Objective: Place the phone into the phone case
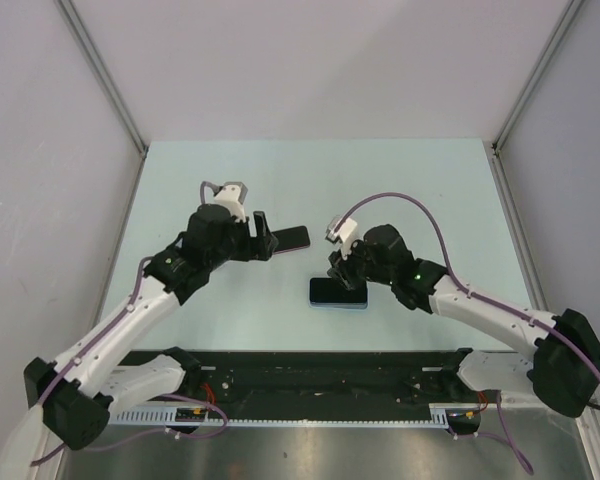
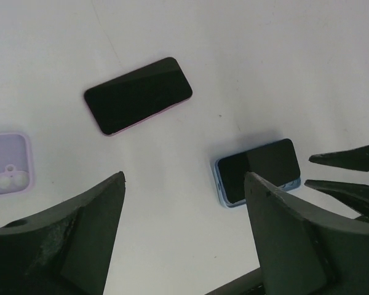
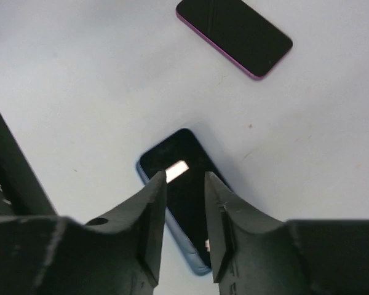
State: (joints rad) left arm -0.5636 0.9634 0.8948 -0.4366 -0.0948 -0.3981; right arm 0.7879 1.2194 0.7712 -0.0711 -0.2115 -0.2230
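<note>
Desk (image 1: 430, 180): nothing sits at the edges or corners, and all the work is around the middle.

Left gripper (image 2: 184, 178): fingers spread wide with nothing between them. It hangs over the middle of the desk, angled at both phones.

Right gripper (image 3: 184, 178): fingers pulled in to a narrow slot, not touching each other and gripping nothing. It's directly above the blue case (image 2: 219, 181), tips pointing down at the screen.

The phone (image 2: 261, 167) lies face up inside the blue case, just on the near-edge side of desk centre. A blue rim shows along its left side and lower end. I can't tell if it's clicked in all round; the end under the right fingers is hidden.

The pink-edged phone (image 2: 138, 95) lies flat and bare near desk centre, apart from the blue case. A lilac case (image 2: 6, 153) sits empty with its camera holes up. Only the left wrist view shows it, cut off at that view's left border.

My read is that this is the seating step. To do it well:
- Use the narrowed right fingers as a blunt pusher.
- Come straight down on the glass near a corner, not the centre.
- Work round the rim corner by corner.
- Use light force, since the case can skate on the smooth top.
- Set the left fingers against the case's left end as a stop.
- Don't pinch the case walls, or the lip bows and the phone pops out.
</note>
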